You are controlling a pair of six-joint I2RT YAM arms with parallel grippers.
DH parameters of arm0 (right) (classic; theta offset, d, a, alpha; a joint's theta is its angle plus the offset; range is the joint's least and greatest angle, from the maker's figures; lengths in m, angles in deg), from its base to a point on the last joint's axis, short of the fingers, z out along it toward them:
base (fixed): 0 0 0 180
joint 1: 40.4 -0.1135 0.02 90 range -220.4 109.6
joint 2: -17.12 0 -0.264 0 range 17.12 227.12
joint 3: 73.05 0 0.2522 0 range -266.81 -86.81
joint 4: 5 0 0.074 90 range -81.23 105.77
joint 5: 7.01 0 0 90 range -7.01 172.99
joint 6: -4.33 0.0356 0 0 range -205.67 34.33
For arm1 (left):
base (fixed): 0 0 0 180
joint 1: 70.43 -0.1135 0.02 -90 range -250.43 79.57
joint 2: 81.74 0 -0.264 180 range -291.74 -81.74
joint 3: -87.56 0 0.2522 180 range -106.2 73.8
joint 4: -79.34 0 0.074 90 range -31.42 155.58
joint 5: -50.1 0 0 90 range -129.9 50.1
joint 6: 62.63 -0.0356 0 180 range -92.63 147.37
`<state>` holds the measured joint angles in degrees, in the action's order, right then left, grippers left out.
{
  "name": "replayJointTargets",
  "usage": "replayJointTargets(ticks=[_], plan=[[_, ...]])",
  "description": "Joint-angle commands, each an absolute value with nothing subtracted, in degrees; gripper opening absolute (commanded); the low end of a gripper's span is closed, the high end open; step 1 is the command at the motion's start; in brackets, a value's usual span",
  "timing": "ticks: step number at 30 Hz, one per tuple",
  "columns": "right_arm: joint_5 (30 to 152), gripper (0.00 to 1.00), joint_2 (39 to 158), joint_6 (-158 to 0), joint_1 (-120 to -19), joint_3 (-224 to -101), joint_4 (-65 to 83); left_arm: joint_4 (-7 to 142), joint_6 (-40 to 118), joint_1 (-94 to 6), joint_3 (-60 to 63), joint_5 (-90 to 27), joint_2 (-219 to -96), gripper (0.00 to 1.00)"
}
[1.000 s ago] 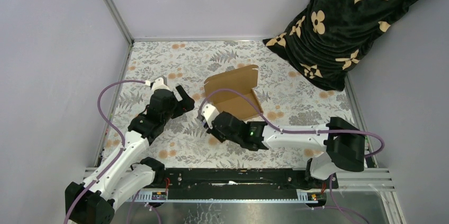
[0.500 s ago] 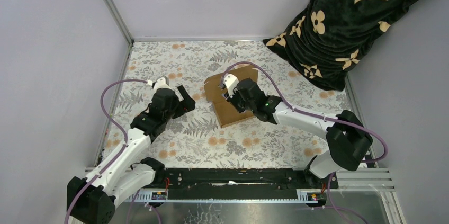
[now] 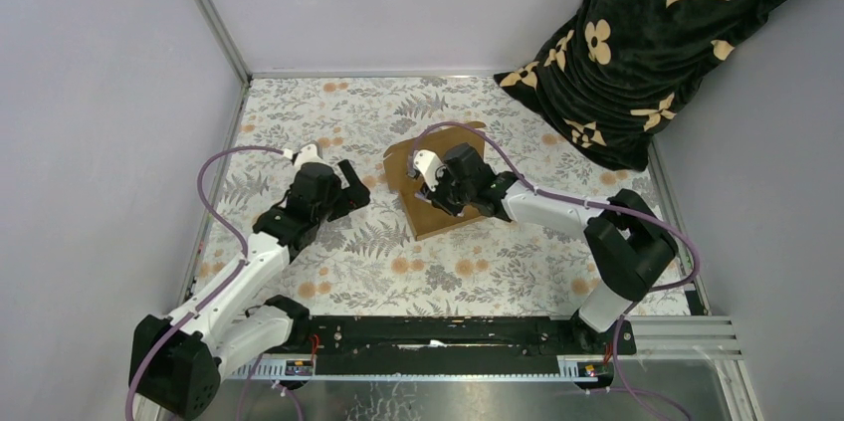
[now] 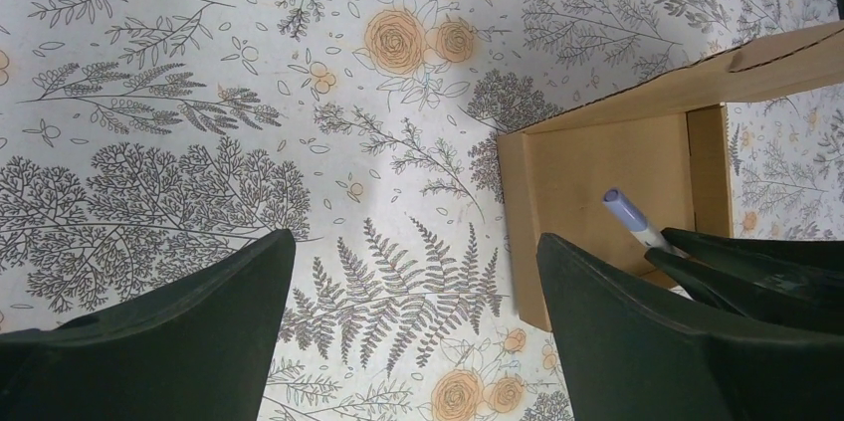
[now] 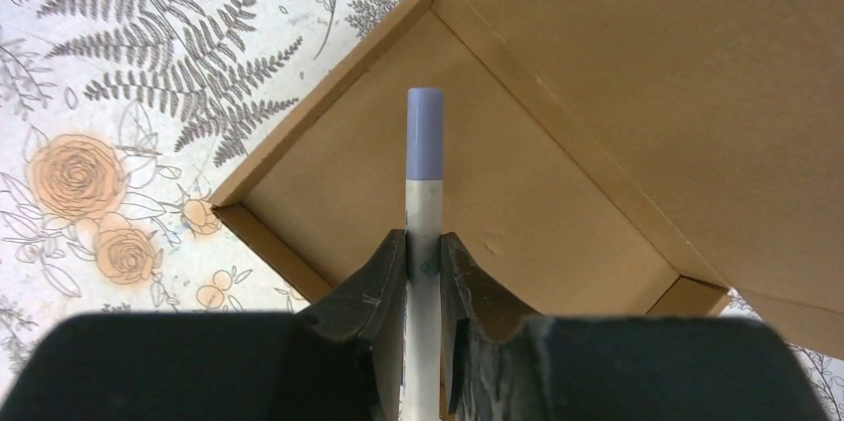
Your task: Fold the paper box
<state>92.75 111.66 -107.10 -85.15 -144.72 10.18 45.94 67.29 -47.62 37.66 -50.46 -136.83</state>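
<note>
The paper box (image 3: 434, 221) is a brown cardboard tray with its lid flap (image 3: 468, 134) raised at the back. My right gripper (image 3: 430, 188) hangs over the tray, shut on a white pen with a lilac cap (image 5: 425, 167). In the right wrist view the pen points across the box floor (image 5: 537, 182) from between my gripper's (image 5: 425, 242) tips. My left gripper (image 3: 348, 183) stands open just left of the box, over the cloth. Its wrist view shows the box's corner (image 4: 597, 157) and the pen (image 4: 629, 218) beside its right finger (image 4: 637, 331), with nothing in the gripper (image 4: 413, 247).
A floral cloth (image 3: 328, 122) covers the table. A black blanket with tan flower marks (image 3: 647, 43) is piled at the back right. Grey walls close in the left, back and right sides. The metal mounting rail (image 3: 448, 333) runs along the near edge.
My right arm has swung from the box's near left corner to over the tray, carrying the pen. My left gripper has edged slightly right, still open.
</note>
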Motion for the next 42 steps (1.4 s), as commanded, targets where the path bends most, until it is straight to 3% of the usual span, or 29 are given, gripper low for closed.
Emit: replayJointTargets(ticks=[1, 6, 7, 8, 9, 15, 20, 26, 28, 30, 31, 32, 36, 42], plan=[[95.4, 0.23, 113.3, -110.2, -84.3, -147.1, 7.5, 49.9, 66.4, -47.8, 37.8, -51.9, -137.7, 0.98], [93.4, 0.5, 115.4, -110.7, -84.2, -148.5, 7.7, 50.2, 66.4, -47.9, 37.9, -52.4, -138.0, 0.98], [93.1, 0.65, 115.5, -110.4, -84.2, -148.5, 7.3, 50.3, 66.4, -47.8, 37.9, -52.4, -138.1, 0.98], [92.8, 0.95, 115.7, -110.3, -84.2, -148.4, 6.9, 50.4, 66.5, -47.8, 38.0, -52.4, -138.3, 0.98], [92.1, 0.99, 115.7, -109.8, -84.2, -148.5, 6.8, 50.4, 66.5, -47.8, 38.0, -52.4, -138.5, 0.98], [89.9, 1.0, 107.4, -103.8, -84.2, -146.1, 3.1, 50.7, 67.1, -47.8, 38.8, -52.5, -137.5, 0.98], [73.9, 1.0, 95.6, -93.5, -84.2, -142.4, 0.3, 50.2, 67.6, -47.8, 39.2, -51.8, -136.1, 0.98], [56.4, 0.99, 91.1, -84.6, -82.6, -141.7, 11.8, 52.2, 69.0, -47.8, 41.5, -48.7, -136.4, 0.98], [56.2, 0.84, 91.4, -80.9, -80.6, -141.0, 14.6, 54.2, 69.8, -47.6, 42.7, -46.9, -137.5, 0.96], [58.5, 0.52, 91.9, -77.6, -77.8, -140.0, 16.7, 56.0, 70.4, -46.7, 43.9, -45.7, -138.4, 0.86], [59.5, 0.43, 92.2, -76.2, -76.5, -139.2, 17.2, 56.6, 70.7, -46.1, 44.3, -45.5, -138.9, 0.81], [61.4, 0.41, 92.4, -75.1, -75.3, -138.2, 17.3, 57.1, 70.9, -45.3, 44.8, -45.5, -139.3, 0.75], [65.9, 0.5, 94.4, -74.4, -73.8, -134.8, 14.7, 59.4, 72.4, -41.8, 46.3, -46.8, -141.5, 0.61], [69.4, 0.52, 101.1, -75.2, -73.6, -135.0, 11.4, 65.2, 74.0, -39.5, 46.3, -46.6, -148.7, 0.57]])
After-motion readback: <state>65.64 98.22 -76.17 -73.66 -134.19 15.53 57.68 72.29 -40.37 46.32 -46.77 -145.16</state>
